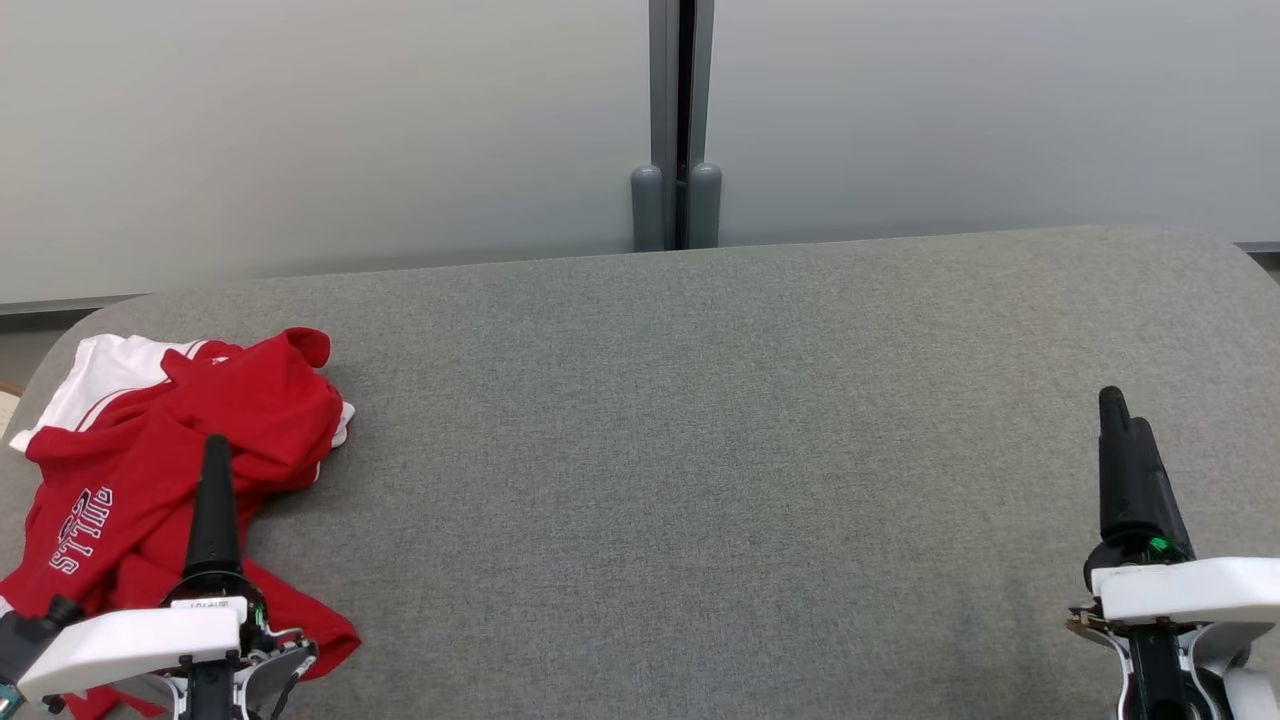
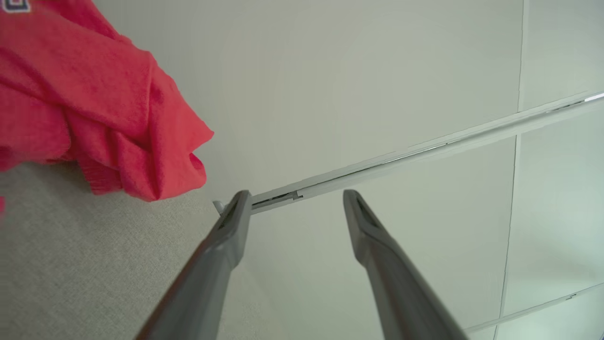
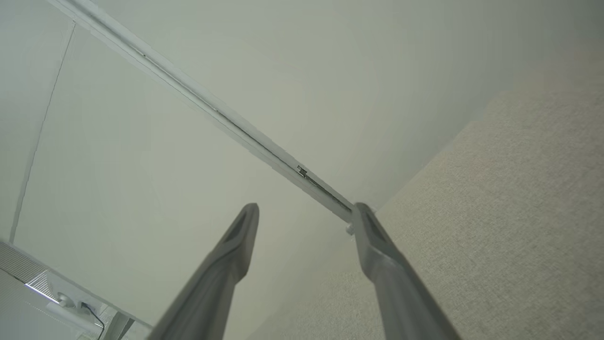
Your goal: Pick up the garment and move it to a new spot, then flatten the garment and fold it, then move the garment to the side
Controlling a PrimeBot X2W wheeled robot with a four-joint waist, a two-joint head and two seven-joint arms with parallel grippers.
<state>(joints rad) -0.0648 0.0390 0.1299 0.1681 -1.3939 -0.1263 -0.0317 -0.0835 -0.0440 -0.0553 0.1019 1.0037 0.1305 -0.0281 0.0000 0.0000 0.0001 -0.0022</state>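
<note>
Crumpled red-and-white jersey garment (image 1: 250, 420) heaped at the left end of the grey fabric-covered table (image 1: 700, 450).
Left gripper (image 2: 296, 196) hangs over the table's left end, just beside the garment's folds, with its jaws apart and empty. Right gripper (image 3: 306, 208), at the table's right end, is likewise spread.

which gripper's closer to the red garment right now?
Left. The left gripper is open right beside the crumpled garment, not holding it. The right gripper, also open, sits at the opposite side of the grey table, well apart from it.
</note>
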